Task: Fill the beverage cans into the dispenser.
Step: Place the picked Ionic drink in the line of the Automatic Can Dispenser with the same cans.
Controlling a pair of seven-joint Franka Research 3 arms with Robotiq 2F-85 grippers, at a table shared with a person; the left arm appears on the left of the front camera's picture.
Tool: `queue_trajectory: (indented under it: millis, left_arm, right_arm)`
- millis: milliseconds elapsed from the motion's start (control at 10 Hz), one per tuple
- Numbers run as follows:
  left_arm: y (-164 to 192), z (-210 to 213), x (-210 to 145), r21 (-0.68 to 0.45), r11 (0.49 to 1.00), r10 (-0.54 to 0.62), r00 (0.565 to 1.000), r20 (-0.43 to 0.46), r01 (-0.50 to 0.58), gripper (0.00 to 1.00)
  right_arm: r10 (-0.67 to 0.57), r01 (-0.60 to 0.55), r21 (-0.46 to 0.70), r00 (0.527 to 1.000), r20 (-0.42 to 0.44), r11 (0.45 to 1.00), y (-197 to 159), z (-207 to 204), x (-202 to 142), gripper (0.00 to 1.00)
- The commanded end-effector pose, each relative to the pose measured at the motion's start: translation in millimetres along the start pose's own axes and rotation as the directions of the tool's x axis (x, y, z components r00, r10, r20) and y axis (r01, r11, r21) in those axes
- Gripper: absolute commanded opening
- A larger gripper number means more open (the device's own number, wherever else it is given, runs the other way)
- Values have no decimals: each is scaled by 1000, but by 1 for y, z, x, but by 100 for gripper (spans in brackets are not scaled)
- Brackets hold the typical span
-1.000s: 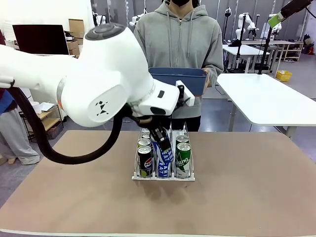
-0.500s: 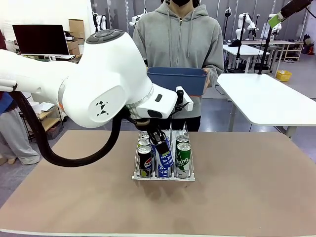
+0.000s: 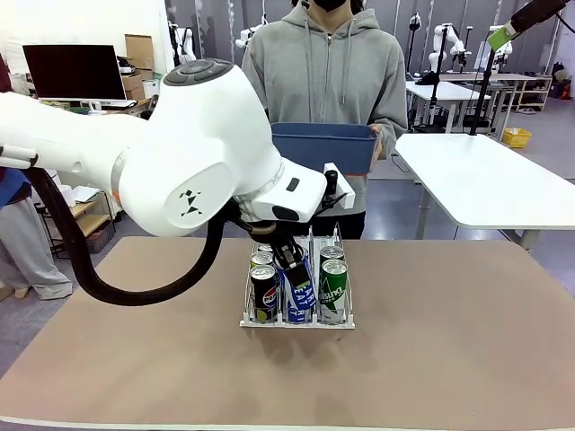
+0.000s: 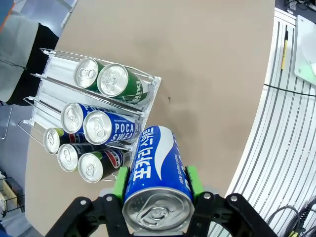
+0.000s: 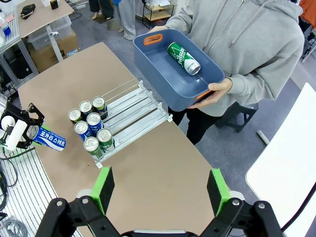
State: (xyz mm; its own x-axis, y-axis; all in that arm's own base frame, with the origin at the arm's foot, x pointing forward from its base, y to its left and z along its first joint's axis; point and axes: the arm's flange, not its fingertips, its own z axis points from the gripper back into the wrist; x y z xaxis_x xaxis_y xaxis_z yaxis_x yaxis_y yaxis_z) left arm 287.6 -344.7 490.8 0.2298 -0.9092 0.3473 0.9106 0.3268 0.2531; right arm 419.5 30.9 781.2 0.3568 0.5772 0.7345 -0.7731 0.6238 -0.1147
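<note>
Between the green pads of the left end effector (image 4: 156, 180), a blue-and-white Pocari Sweat can (image 4: 154, 148) sits clamped around its body, tilted with its silver top toward the wrist. Just beyond its lower end lies the near end of the dispenser (image 4: 47, 91) on the counter (image 4: 207, 59). Ahead of the fingertips, seven cans already stand packed at that near end: two green ones (image 4: 112, 80) in one lane, two Pocari cans (image 4: 98, 127) in the middle, three in the third with a Pepsi can (image 4: 91, 167) foremost. The free room looks to lie farther from the end effector, behind them. Lowering from here could drive the tilted can into the front tops or a wire divider and topple a row; letting go while it leans could make it roll off across the counter. High above, the right end effector (image 5: 160, 190) hangs with its pads spread wide, empty. Below it a person's hand (image 5: 217, 90) holds a blue bin (image 5: 153, 66) with one green can (image 5: 183, 58) inside.
</note>
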Motion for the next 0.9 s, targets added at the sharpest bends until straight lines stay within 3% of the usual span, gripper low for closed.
queue_trajectory:
  millis: [0,300,800]
  left_arm:
    - [1,-15,9,53,999,3,1000,-28,-2,57]
    - [6,-38,10,98,995,-14,998,-54,19,57]
    - [25,-63,8,75,997,6,999,-32,-4,57]
  right_arm:
    - [-1,1,1,1000,0,1000,1,0,0,100]
    - [-1,1,1,1000,0,1000,1,0,0,100]
    - [-1,1,1,1000,0,1000,1,0,0,100]
